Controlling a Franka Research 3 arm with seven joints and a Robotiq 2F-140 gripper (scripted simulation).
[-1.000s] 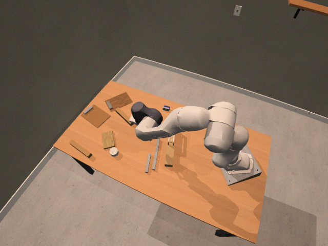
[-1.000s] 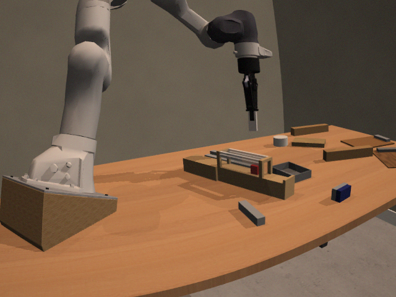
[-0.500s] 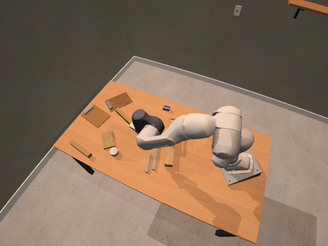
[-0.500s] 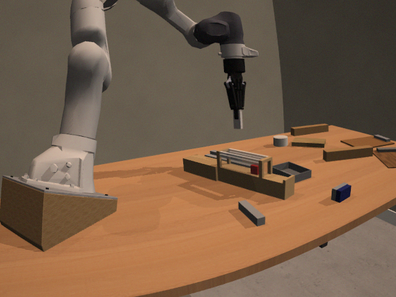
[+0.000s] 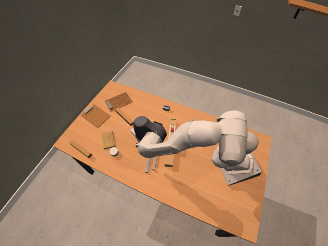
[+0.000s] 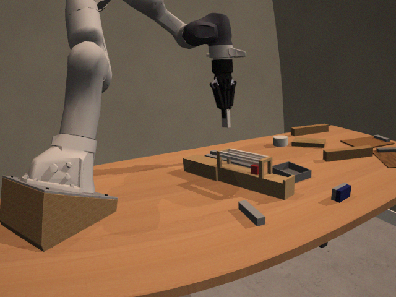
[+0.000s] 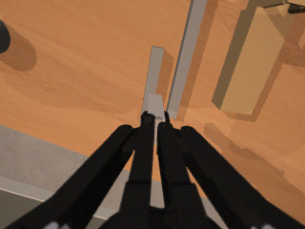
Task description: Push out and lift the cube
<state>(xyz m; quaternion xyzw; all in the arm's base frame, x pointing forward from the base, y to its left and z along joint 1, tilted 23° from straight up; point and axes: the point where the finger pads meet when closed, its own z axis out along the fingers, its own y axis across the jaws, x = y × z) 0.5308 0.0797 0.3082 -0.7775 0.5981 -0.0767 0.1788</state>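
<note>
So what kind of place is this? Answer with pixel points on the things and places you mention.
Probably a robot workshop or lab: a white robot arm (image 5: pixel 204 133) (image 6: pixel 84 64) is mounted on an orange-brown wooden table (image 5: pixel 198 169) (image 6: pixel 159 255) (image 7: pixel 71 86), above a grey concrete-looking floor (image 5: pixel 87 196) (image 6: pixel 367 255) (image 7: pixel 48 153).
</note>
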